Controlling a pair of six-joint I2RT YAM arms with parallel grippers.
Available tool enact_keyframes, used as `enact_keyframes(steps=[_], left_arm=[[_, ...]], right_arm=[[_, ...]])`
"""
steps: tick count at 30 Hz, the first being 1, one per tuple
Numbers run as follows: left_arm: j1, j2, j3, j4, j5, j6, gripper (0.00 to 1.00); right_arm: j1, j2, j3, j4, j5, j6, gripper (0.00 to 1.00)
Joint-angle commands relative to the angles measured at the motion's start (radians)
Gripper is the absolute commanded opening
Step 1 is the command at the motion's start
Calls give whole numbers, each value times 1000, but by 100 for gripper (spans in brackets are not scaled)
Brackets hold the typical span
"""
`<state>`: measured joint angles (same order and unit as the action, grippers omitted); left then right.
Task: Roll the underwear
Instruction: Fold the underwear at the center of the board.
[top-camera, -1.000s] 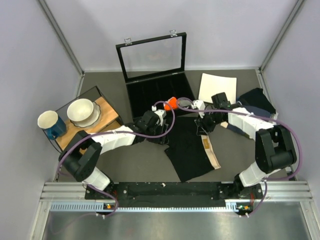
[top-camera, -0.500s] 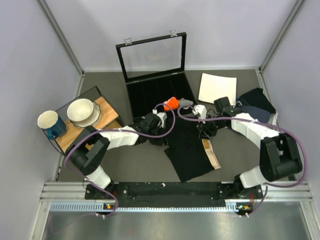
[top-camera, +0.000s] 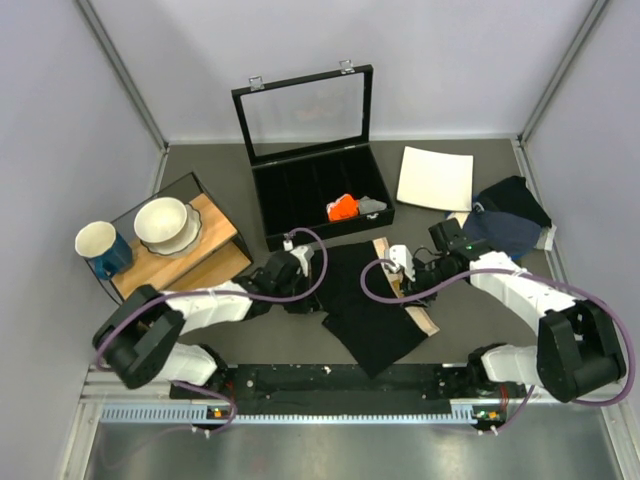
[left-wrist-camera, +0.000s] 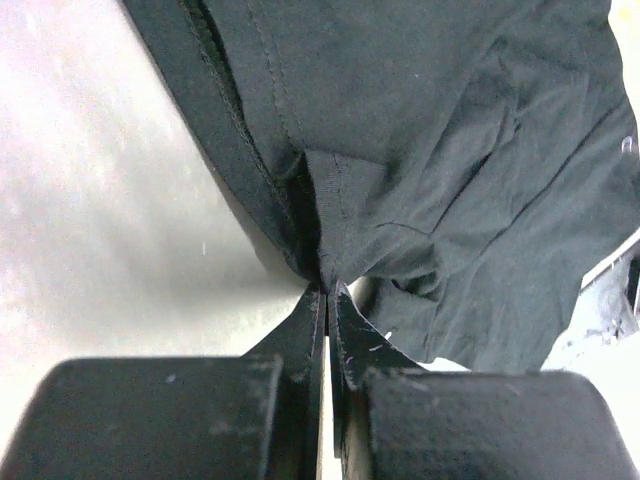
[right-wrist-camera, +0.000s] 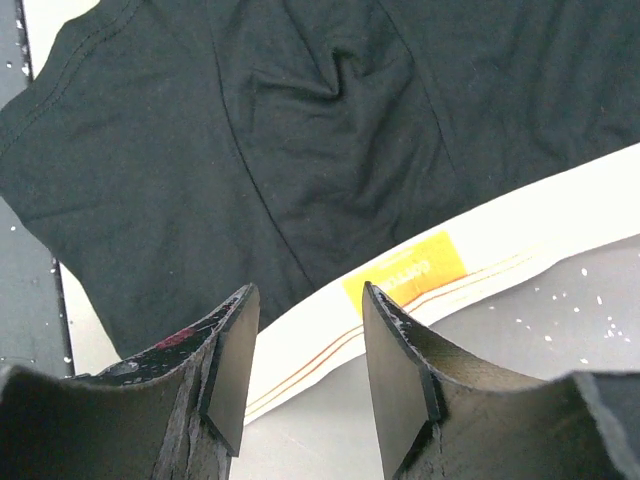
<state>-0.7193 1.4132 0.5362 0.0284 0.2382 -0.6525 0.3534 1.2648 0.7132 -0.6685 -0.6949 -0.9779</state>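
Note:
The black underwear (top-camera: 365, 305) lies spread mid-table, its pale waistband (top-camera: 421, 318) along the right edge. My left gripper (top-camera: 308, 296) is at the garment's left edge. In the left wrist view the left gripper (left-wrist-camera: 326, 288) is shut on a pinched fold of the underwear (left-wrist-camera: 420, 150). My right gripper (top-camera: 398, 280) hovers over the waistband side. Seen from the right wrist, the right gripper (right-wrist-camera: 305, 305) stands open just above the waistband (right-wrist-camera: 520, 245) with its yellow label, nothing between the fingers.
Behind the underwear an open black case (top-camera: 320, 185) holds an orange cloth roll (top-camera: 342, 207). A white plate (top-camera: 435, 178) and a navy garment (top-camera: 510, 222) lie at the back right. At the left, a wooden tray (top-camera: 205, 255) carries a bowl (top-camera: 165, 222) and a mug (top-camera: 100, 245).
Both arms drew back toward the near edge. The left gripper closed on the underwear's left edge, and the garment slid nearer. The right gripper moved level over the waistband.

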Motion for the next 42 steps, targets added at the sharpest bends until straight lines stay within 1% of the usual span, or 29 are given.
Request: enact_keyframes(steps=[1, 2, 3, 4, 5, 6, 7, 8, 9, 10, 12, 13, 14, 15, 16, 17, 18, 19, 21, 22, 25, 30, 32, 33, 36, 39, 42], left_arm=[[-26, -160, -105, 1, -11, -82, 0], [-26, -189, -122, -4, -13, -97, 4], [-28, -250, -143, -13, -26, -101, 10], [-28, -284, -148, -56, -40, -101, 16], [-26, -316, -139, -80, -56, -89, 24], [-28, -377, -128, -108, -85, -75, 38], [-26, -404, -116, -155, -132, -55, 45], [-25, -424, -82, -169, -163, -11, 52], [-23, -450, -64, -186, -189, 22, 63], [-11, -457, -42, -217, -221, 93, 69], [12, -439, 37, -254, -229, 169, 77], [42, -425, 65, -268, -224, 262, 77], [58, -409, 112, -294, -221, 302, 78], [75, -367, 135, -301, -199, 344, 78], [110, -341, 158, -311, -169, 429, 78], [124, -291, 207, -336, -143, 463, 77], [133, -266, 234, -355, -132, 502, 77], [138, -243, 257, -369, -122, 590, 76], [142, -185, 318, -409, -112, 646, 75], [150, -171, 333, -416, -96, 736, 75], [168, -131, 358, -435, -63, 807, 75], [196, -112, 364, -484, -57, 797, 73], [198, -128, 354, -484, -62, 786, 72], [198, -135, 349, -482, -65, 787, 72], [202, -155, 338, -481, -77, 792, 72], [205, -157, 346, -489, -73, 794, 72], [210, -154, 350, -490, -53, 784, 72]], right_arm=[[18, -22, 23, -9, -71, -35, 47], [16, -24, 38, -9, -75, -35, 48], [18, -22, 48, -9, -72, -31, 48], [18, -16, 60, -9, -69, -33, 49], [18, -10, 90, -9, -61, -36, 51], [18, -2, 110, -11, -48, -45, 53], [18, 33, 132, -13, -40, -53, 56], [16, 54, 181, -16, -34, -62, 57], [18, 83, 207, -20, -31, -88, 58], [18, 141, 236, -40, -35, -106, 58], [19, 201, 330, -59, -64, -152, 59], [24, 229, 362, -66, -74, -163, 61], [30, 281, 420, -72, -78, -171, 62], [36, 306, 446, -75, -81, -197, 66], [38, 333, 472, -80, -81, -220, 72], [42, 385, 524, -103, -81, -237, 75], [44, 416, 557, -132, -84, -284, 75], [45, 444, 589, -149, -83, -300, 76], [48, 505, 664, -189, -89, -312, 74], [50, 518, 678, -194, -94, -324, 73], [59, 547, 703, -197, -92, -373, 73], [78, 625, 778, -227, 0, -433, 72], [79, 668, 830, -247, -5, -423, 68], [82, 683, 848, -252, -6, -414, 63], [87, 734, 902, -255, 11, -380, 54], [90, 777, 937, -258, 34, -360, 49], [88, 804, 951, -256, 40, -344, 47]])
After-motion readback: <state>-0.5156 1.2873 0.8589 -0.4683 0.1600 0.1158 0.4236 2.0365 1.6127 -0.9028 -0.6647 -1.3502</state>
